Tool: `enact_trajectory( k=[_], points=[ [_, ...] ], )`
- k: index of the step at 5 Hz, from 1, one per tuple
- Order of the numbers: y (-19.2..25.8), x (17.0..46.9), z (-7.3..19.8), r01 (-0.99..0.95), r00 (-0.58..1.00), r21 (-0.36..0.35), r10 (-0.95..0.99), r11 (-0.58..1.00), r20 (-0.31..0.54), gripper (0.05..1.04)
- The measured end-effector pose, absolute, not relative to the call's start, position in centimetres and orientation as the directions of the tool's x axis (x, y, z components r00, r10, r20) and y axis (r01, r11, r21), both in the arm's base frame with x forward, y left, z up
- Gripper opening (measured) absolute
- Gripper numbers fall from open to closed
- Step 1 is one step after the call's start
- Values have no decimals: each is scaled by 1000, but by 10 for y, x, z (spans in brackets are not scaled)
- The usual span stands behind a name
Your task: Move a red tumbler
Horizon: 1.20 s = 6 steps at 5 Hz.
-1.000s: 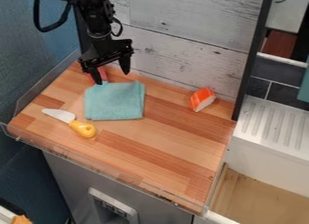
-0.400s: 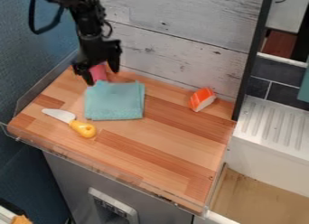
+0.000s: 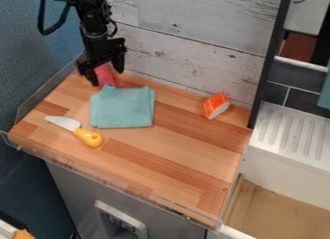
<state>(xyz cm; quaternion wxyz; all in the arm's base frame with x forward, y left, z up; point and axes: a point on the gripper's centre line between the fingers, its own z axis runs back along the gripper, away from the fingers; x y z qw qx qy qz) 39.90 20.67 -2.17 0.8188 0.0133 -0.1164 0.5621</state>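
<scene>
Wooden counter (image 3: 177,149), black gripper (image 3: 107,77) slightly higher in view than before, fingers apart around red tumbler (image 3: 104,75)

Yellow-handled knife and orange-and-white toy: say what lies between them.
In the camera view, the teal cloth lies between the knife and the toy, nearer the knife; from cloth to toy, the wooden top is bare.

The arm (image 3: 90,21) enters at the top edge, left of centre, and descends at a slight slant. A black cable (image 3: 43,22) loops out beside its upper section. The gripper (image 3: 107,77) hangs at the lower end, both fingers pointing downward and spread apart.
</scene>
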Motion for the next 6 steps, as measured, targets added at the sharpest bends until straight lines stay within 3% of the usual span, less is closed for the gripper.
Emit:
enact_trajectory(
  k=[3, 4, 5, 6],
  points=[
    [223, 399, -42, -922, 370, -35, 903, 386, 218, 990],
    [228, 402, -52, -907, 413, -13, 894, 421, 175, 918],
    [233, 398, -54, -906, 417, 3, 892, 423, 175, 742],
    [234, 399, -53, -907, 414, 3, 892, 420, 182, 740]
  ],
)
